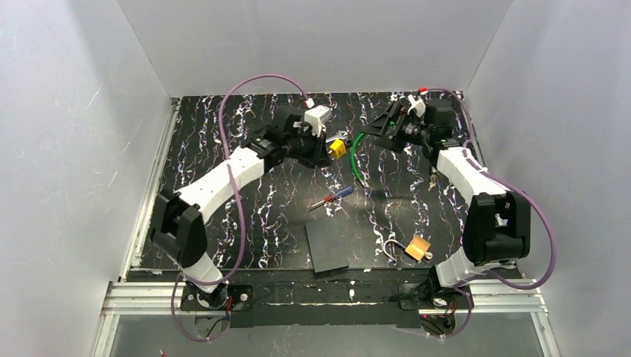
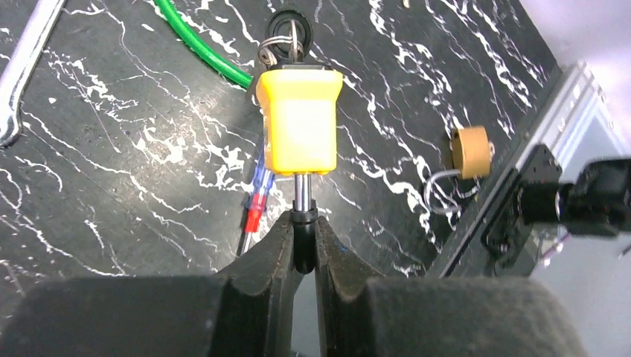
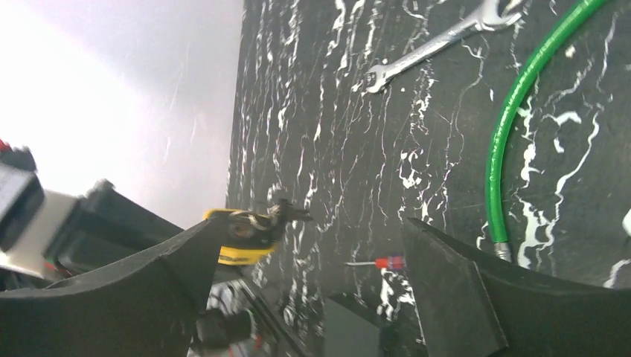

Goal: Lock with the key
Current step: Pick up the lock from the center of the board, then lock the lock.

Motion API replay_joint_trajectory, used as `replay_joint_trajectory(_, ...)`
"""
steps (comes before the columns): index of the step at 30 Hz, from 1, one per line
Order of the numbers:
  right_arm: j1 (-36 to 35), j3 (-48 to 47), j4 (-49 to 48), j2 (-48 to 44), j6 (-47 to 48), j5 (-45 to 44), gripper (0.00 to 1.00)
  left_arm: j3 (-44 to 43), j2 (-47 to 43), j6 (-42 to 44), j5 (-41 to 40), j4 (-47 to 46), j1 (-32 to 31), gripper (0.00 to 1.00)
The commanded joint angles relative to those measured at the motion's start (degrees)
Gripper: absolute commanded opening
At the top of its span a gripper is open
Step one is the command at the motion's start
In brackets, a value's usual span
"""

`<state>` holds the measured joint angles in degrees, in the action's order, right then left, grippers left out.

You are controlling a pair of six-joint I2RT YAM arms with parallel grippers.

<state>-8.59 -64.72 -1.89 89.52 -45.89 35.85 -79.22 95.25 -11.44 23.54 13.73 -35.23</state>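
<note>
The key (image 2: 300, 119) has a chunky yellow head with a black end and split rings at its far side, and a silvery shaft at its near side. My left gripper (image 2: 303, 230) is shut on the black-capped tip of that shaft and holds the key off the table at back centre (image 1: 337, 147). The square brass padlock (image 1: 419, 248) lies near the front right, far from both grippers; it also shows in the left wrist view (image 2: 472, 152). My right gripper (image 3: 316, 230) is open and empty at the back right (image 1: 394, 123), with the key (image 3: 245, 238) beside its left finger.
A red-and-blue-handled screwdriver (image 1: 332, 198) lies mid-table, under the key in the left wrist view (image 2: 257, 201). A green cable (image 1: 357, 160) curves at back centre. A wrench (image 3: 431, 48) lies farther off. A black square pad (image 1: 326, 245) sits at the front.
</note>
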Motion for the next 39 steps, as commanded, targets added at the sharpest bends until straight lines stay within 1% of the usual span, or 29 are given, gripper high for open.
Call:
replay_joint_trajectory(1,1.28,-3.11,1.63,-4.90,20.75,15.38,0.98,-1.00,-7.95,11.87,10.67,10.18,1.80,0.00)
replay_joint_trajectory(4,1.30,-4.13,8.60,-6.95,34.33,21.05,0.99,-1.07,-9.58,17.45,18.54,15.20,3.92,0.00)
replay_joint_trajectory(6,1.30,-5.40,15.44,-8.09,44.66,24.98,1.00,-2.49,-9.49,20.52,23.18,19.51,5.04,0.00)
replay_joint_trajectory(8,1.16,-6.34,22.40,-9.82,55.13,26.71,1.00,-3.80,-9.01,22.43,26.46,23.43,5.64,0.00)
replay_joint_trajectory(12,-2.11,-5.21,27.36,-14.55,65.27,23.79,1.00,-4.45,-8.62,25.60,31.74,28.71,5.78,0.00)
replay_joint_trajectory(15,-8.40,-7.66,36.97,-15.32,75.29,19.72,1.00,-3.82,-8.77,27.20,33.10,30.18,5.76,0.00)
replay_joint_trajectory(17,-12.58,-7.88,38.52,-15.07,76.71,17.50,1.00,-3.31,-9.00,28.08,34.36,30.62,5.62,0.00)
replay_joint_trajectory(19,-15.90,-7.08,37.51,-15.01,76.71,17.37,1.00,-2.82,-9.28,28.64,35.64,30.65,5.29,0.00)
replay_joint_trajectory(22,-18.29,-5.77,33.75,-15.23,74.54,18.48,1.00,-2.43,-9.62,29.20,36.88,30.65,4.91,0.00)
replay_joint_trajectory(28,-21.48,-5.86,30.53,-13.65,70.80,22.63,1.00,-1.41,-11.12,31.21,36.48,30.65,3.31,0.00)
replay_joint_trajectory(29,-21.75,-5.79,30.12,-13.37,70.11,23.23,0.96,-1.23,-11.41,31.51,36.62,30.65,3.12,0.00)
replay_joint_trajectory(34,-23.05,-5.06,28.80,-11.94,68.75,24.84,0.92,-1.18,-12.07,32.04,37.09,30.66,2.97,0.00)
replay_joint_trajectory(39,-23.30,-3.17,27.58,-11.96,67.35,25.70,0.84,-1.14,-12.89,32.22,37.24,30.51,2.97,0.00)
